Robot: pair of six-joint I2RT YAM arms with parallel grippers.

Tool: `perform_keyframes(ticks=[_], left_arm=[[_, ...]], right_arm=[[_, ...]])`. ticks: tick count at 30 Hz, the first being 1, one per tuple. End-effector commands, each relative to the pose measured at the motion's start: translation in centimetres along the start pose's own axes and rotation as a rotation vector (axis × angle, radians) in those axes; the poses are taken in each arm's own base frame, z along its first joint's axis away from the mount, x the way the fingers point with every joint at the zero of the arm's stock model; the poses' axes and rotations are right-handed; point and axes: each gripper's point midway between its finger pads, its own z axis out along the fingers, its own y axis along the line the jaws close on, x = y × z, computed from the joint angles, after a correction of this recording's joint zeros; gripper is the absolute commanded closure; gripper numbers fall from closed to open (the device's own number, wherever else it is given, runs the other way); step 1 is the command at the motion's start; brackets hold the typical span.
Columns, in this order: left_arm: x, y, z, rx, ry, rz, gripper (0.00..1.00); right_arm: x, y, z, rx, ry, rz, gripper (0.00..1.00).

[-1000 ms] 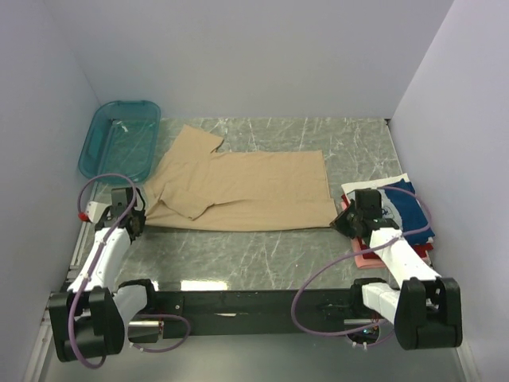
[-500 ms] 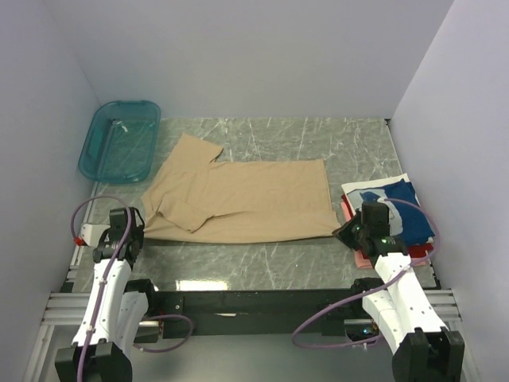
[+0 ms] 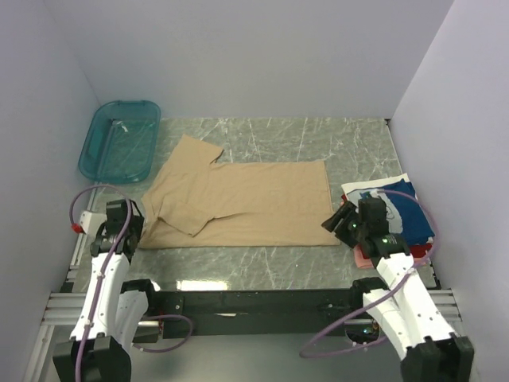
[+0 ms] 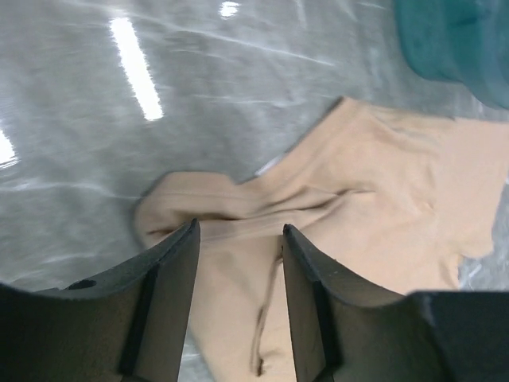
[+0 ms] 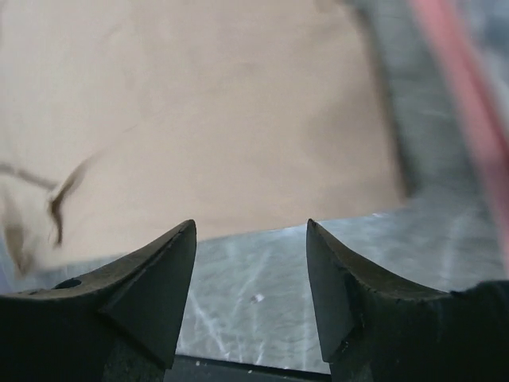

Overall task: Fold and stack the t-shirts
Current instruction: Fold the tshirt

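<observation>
Tan shirt (image 3: 242,199) lay flat on the bench (image 3: 318,139), sleeves left, hem right, spread ready for a fold. Left hand (image 4: 238,239) was spread and empty over the near sleeve. Right hand (image 5: 250,231) was spread and empty by the near hem corner, likely lining up a two-corner pinch. Folded stack (image 3: 402,208) sat at the right edge, out of the way.

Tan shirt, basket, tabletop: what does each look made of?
Tan shirt: soft matte cloth, likely a cotton knit; it lies limp, with creases at the sleeve.
Basket: teal translucent plastic, smooth, with a moulded rim.
Tabletop: grey, marble-patterned and polished, mirroring the lights; stone or laminate, can't tell.
</observation>
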Motion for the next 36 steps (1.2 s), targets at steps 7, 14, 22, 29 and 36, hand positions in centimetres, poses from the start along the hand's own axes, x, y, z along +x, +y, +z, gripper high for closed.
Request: perform_keyframes(ticks=[7,14,22,29,36], left_arm=[[2.5,-5.1,1.4,0.135,0.131,0.144,0.52],[4.4,-8.3,1.7,0.171,0.169,0.233,0.53],[5.8,-9.5,2.8,0.111,0.183,0.281,0.59],[6.1,-8.3,3.5,0.042,0.169,0.282,0.6],[6.9,-7.3,4.1,0.011,0.179,0.295,0.59]], right_arm=[[2.0,16.6,-0.2,-0.279,-0.049,-0.376,0.45],[8.3,25.8,1.9,-0.355,-0.019,-0.727,0.49],[14.9,31.4,5.3,-0.434,0.062,-0.917,0.54],[19.3,33.4,6.5,-0.477,0.098,-1.028,0.54],[22.8,33.9,8.3,-0.469,0.126,-1.123,0.55]])
